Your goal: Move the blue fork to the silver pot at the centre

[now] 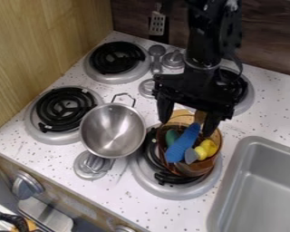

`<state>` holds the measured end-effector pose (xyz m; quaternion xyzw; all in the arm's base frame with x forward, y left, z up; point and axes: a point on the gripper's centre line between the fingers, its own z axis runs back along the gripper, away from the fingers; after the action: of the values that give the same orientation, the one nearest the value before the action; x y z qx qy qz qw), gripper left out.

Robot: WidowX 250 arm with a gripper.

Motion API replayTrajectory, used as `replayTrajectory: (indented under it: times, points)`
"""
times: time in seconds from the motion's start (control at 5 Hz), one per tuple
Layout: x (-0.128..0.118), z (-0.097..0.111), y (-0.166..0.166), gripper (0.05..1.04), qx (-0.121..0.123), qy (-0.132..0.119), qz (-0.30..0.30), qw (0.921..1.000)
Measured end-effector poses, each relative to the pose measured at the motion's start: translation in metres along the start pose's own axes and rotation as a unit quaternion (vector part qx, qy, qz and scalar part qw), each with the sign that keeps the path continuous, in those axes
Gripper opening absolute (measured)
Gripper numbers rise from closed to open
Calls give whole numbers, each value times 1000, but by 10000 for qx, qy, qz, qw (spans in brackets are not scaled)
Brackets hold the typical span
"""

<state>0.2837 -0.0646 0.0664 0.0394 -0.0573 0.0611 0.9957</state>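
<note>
The blue fork (182, 143) lies in the brown pot (211, 162), on a burner (165, 191) nearer the worktop's (256, 124) front edge than its back. The claw (188, 118) hangs over it, fingers wide apart. The silver pot (112, 130) sits just left, between two burners.
</note>
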Motion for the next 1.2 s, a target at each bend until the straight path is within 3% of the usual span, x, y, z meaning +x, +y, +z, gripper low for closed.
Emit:
replayTrajectory:
  times: [1.0, 1.2]
  points:
    - [0, -21, -4, 1001, -100, 191, 280, 9994]
    - [-2, -21, -4, 945, -73, 255, 352, 9990]
